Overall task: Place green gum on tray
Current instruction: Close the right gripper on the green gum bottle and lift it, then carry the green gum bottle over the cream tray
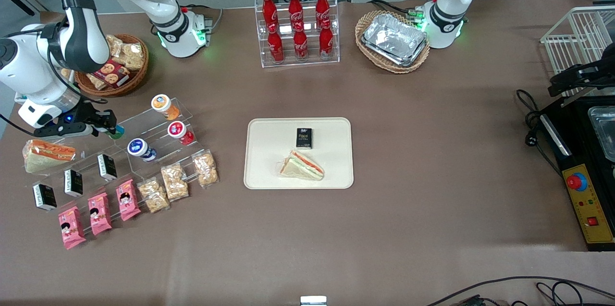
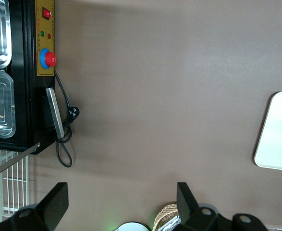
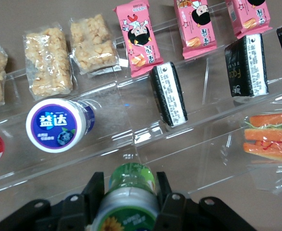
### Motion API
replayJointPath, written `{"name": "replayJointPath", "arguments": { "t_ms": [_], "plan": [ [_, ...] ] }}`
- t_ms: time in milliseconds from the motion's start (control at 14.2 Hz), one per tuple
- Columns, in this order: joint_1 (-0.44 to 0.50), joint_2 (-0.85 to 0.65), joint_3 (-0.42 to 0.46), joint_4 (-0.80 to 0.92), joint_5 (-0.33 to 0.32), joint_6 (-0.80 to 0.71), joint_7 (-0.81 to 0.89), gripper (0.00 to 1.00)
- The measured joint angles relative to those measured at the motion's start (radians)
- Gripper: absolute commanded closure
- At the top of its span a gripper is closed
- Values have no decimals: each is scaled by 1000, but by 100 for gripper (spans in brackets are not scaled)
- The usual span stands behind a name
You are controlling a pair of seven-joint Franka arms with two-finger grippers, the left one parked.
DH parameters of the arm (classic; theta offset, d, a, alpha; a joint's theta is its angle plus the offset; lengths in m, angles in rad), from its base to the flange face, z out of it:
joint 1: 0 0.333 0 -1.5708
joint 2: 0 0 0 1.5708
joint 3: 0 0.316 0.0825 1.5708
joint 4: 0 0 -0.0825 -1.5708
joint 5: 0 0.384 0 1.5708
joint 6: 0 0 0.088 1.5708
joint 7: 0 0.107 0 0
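The green gum (image 3: 130, 192) is a small green bottle with a white lid and green label. It sits between the fingers (image 3: 93, 190) of my right gripper (image 3: 127, 190), which press on both its sides. In the front view the gripper (image 1: 106, 126) is at the clear stepped display stand (image 1: 144, 138) at the working arm's end of the table, and only a green tip of the gum (image 1: 116, 132) shows past it. The cream tray (image 1: 269, 133) lies in the table's middle, holding a black packet (image 1: 304, 138) and a sandwich (image 1: 302, 165).
On the stand are blue-labelled (image 1: 140, 148), red (image 1: 179, 132) and orange (image 1: 164, 106) gum bottles, black packets (image 1: 106, 166), pink snack packs (image 1: 99, 213), rice-cracker bags (image 1: 174, 182) and a wrapped sandwich (image 1: 47, 154). A snack basket (image 1: 115, 67), a cola rack (image 1: 298, 27) and a foil-tray basket (image 1: 393, 41) stand farther from the camera.
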Motion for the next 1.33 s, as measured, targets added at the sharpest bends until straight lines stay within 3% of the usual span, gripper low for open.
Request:
{"name": "replayJointPath", "arguments": {
  "t_ms": [351, 632, 772, 912, 1123, 1333],
  "plan": [
    [34, -1, 10, 65, 8, -70, 4, 84],
    [39, -8, 80, 307, 28, -399, 74, 84],
    [41, -15, 173, 413, 34, -547, 211, 84],
    [47, -11, 297, 466, 39, -597, 379, 84],
    [55, 44, 474, 512, 44, -599, 649, 84],
    [59, 175, 579, 548, 45, -529, 853, 83]
  ]
}}
